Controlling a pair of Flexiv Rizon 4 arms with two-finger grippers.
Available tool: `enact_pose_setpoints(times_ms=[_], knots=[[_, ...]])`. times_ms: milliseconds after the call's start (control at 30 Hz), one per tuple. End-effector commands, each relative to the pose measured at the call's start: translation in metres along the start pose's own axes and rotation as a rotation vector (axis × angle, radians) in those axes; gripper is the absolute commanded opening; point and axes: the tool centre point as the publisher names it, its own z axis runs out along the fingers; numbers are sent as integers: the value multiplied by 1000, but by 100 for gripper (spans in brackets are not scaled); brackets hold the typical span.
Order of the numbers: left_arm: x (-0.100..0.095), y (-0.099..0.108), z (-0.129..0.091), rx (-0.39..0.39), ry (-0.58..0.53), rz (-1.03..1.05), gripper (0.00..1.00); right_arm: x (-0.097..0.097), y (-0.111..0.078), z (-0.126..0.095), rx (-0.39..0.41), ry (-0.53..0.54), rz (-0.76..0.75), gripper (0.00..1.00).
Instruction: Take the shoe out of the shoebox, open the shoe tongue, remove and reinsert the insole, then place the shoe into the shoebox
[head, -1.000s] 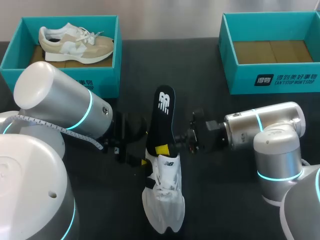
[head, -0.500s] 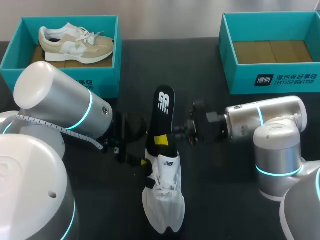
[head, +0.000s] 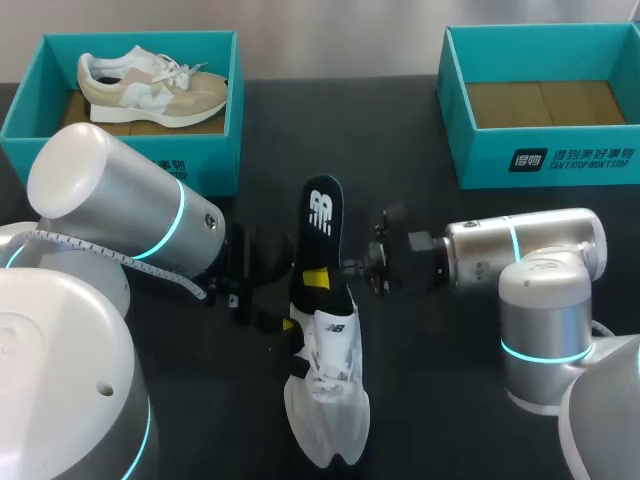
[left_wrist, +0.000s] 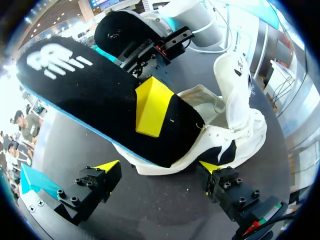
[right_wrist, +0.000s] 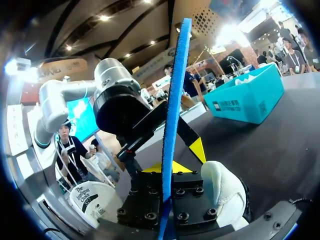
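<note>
A white shoe lies on the dark table, toe toward the front edge. A black insole with a blue underside slants up and back out of its opening. My right gripper comes in from the right and is shut on the insole's middle; in the right wrist view the insole stands edge-on between the fingers of that gripper, with the shoe beside them. My left gripper is open beside the shoe, below the insole; in the head view it sits at the shoe's left side.
A teal shoebox at the back left holds a beige and white shoe. A second teal shoebox stands at the back right with only its brown floor showing. My left arm's thick grey link lies left of the shoe.
The right gripper has moved left and closed on the insole. The insole has tilted slightly, its tip now lower and further left. The left arm has stayed put.
</note>
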Motion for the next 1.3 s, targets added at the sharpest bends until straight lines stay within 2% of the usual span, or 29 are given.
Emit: enact_pose_setpoints(times_ms=[33,333,567,733,900,933,967,1000,1033,1133,1300], knots=[[1,1,0,2,0,1,100,-1,-5,2,27,4,11,0],[1,1,0,2,0,1,100,4,-31,-5,51,-3,81,0],[1,1,0,2,0,1,100,11,-52,0,61,17,137,0],[1,1,0,2,0,1,100,13,-56,2,66,14,150,0],[1,1,0,2,0,1,100,16,-49,1,58,9,131,0],[1,1,0,2,0,1,100,16,-47,1,56,9,126,3],[1,1,0,2,0,1,100,17,-45,1,56,8,120,11],[1,1,0,2,0,1,100,17,-43,1,54,8,113,28],[1,1,0,2,0,1,100,17,-41,1,53,9,108,37],[1,1,0,2,0,1,100,18,-36,0,49,9,89,45],[1,1,0,2,0,1,100,17,-27,0,41,12,63,45]])
